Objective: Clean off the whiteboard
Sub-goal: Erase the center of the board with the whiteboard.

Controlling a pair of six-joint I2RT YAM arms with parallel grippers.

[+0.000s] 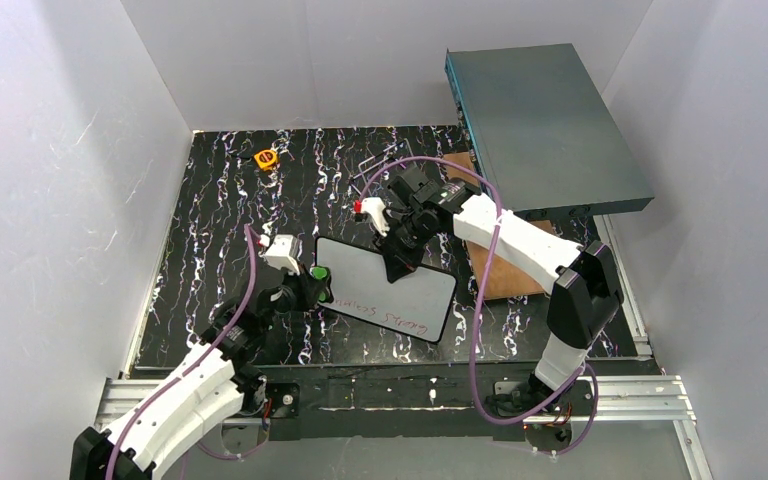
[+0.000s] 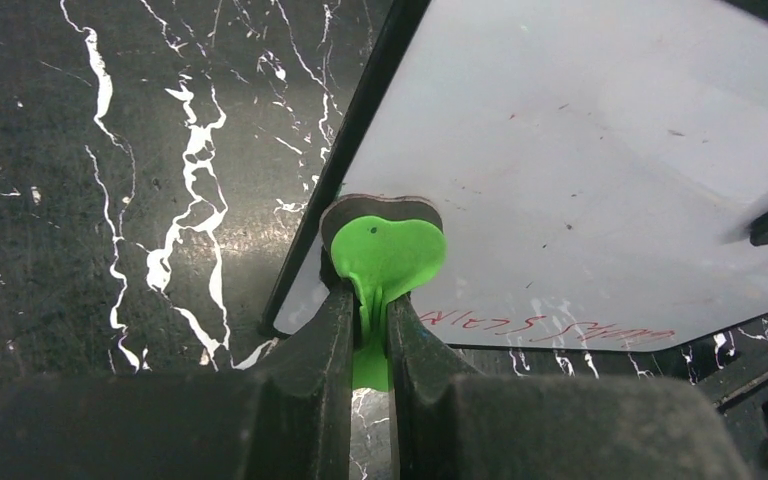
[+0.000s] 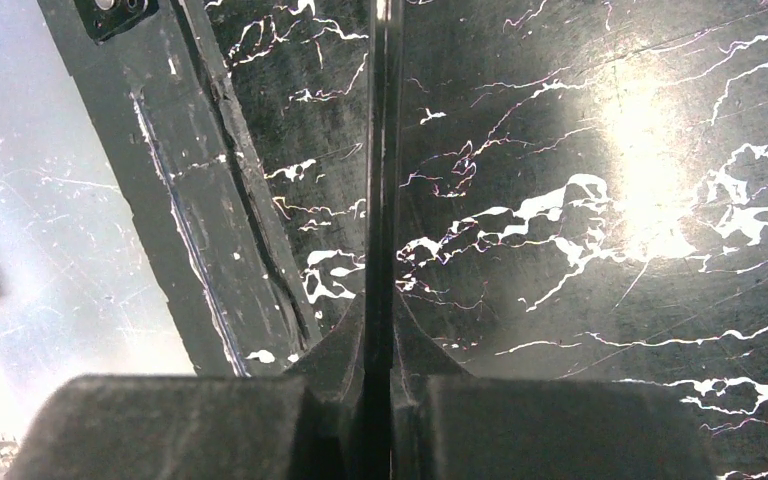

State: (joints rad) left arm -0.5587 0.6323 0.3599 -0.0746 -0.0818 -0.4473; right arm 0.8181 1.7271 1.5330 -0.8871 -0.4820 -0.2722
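Left jaws pinch a green heart-shaped pad, pressed to the left corner of the whiteboard. The board sits mid-table, nearer the near edge. Red writing along its near edge is unreadable. Right jaws are clamped on its far edge, which the wrist view shows only edge-on. The right arm reaches in, elbow bent.

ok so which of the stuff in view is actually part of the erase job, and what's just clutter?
In the job:
whiteboard
green eraser, held in left gripper
right gripper, clamped on the whiteboard's top edge

Lying about:
tape measure
grey box
wooden board
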